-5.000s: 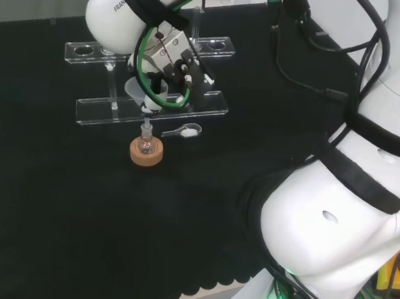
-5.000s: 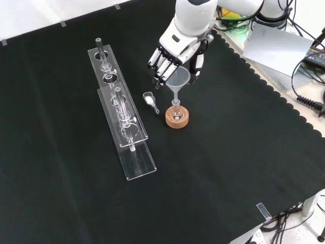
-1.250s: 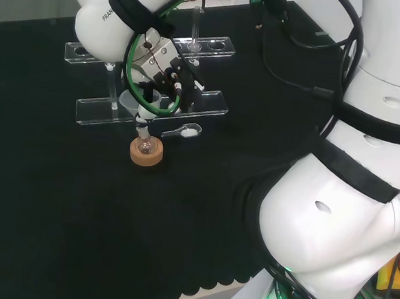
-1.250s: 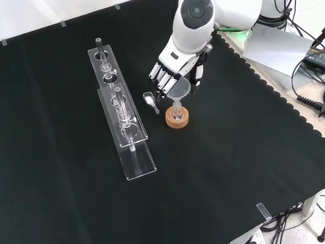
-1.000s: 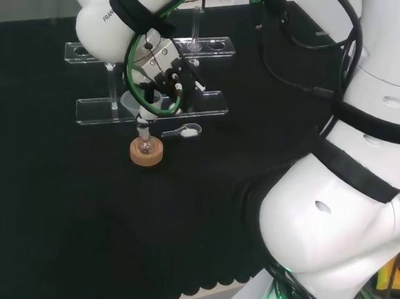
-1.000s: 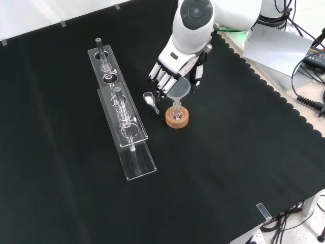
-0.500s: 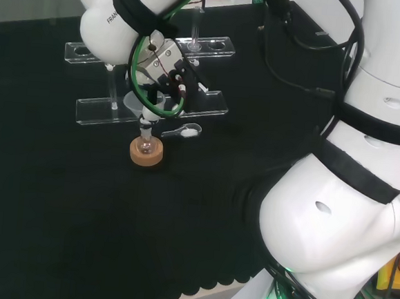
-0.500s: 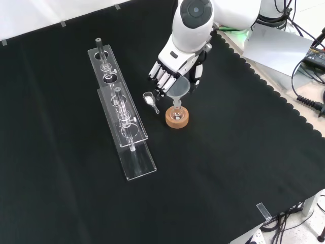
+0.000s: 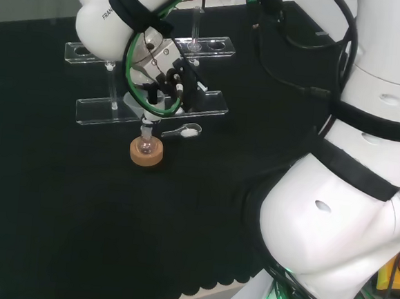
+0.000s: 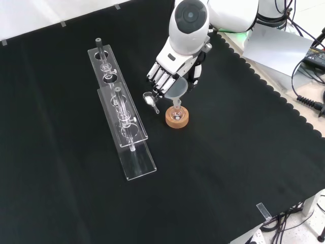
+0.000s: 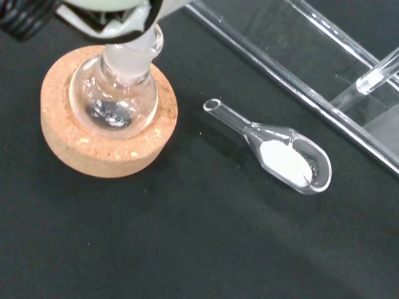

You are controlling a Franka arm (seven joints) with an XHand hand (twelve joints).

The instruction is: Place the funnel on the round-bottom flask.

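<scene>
Sinking a little lower since a moment ago — hand (image 10: 170, 65) curled round the funnel (image 10: 175, 87), stem entering the round-bottom flask (image 10: 176, 115) directly beneath. Risking, left to right: clipping the scoop (image 10: 150, 99), tipping flask off cork ring (image 10: 177, 120) — any sideways drag.

flask (image 11: 115, 93) on cork ring (image 11: 107, 118), scoop (image 11: 280, 156) beside

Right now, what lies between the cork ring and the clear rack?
In the front view, a small glass scoop with white powder lies on the cloth between the cork ring and the clear rack.
</scene>
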